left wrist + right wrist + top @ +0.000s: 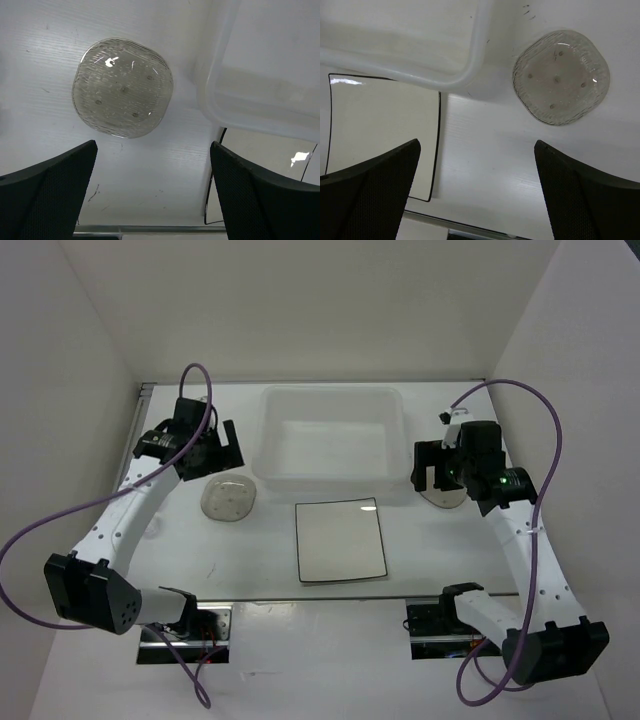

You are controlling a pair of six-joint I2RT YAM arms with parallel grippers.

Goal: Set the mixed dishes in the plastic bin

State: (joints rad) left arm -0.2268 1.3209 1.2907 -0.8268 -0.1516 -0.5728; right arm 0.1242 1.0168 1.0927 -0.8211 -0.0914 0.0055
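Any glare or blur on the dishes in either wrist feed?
Left wrist: sharp, small glints on the left speckled dish, a glare patch on the square plate. Right wrist: sharp, right speckled dish clear, glare strip on the plate's corner.

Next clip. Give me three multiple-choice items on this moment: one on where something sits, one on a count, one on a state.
1. Relative to the plastic bin, the square plate lies:
A) inside it
B) on the table just in front of it
C) behind it, by the far wall

2. How many round speckled dishes are in view?
A) one
B) two
C) four

3. The left gripper is:
A) open above a round dish
B) shut on a round dish
C) shut on the square plate

Key:
1 B: the top view shows the plate flat on the table, on the near side of the bin's front rim.
2 B: one lies off each front corner of the bin.
3 A: the left wrist view shows both fingers spread apart, with the dish lying free on the table beyond them.
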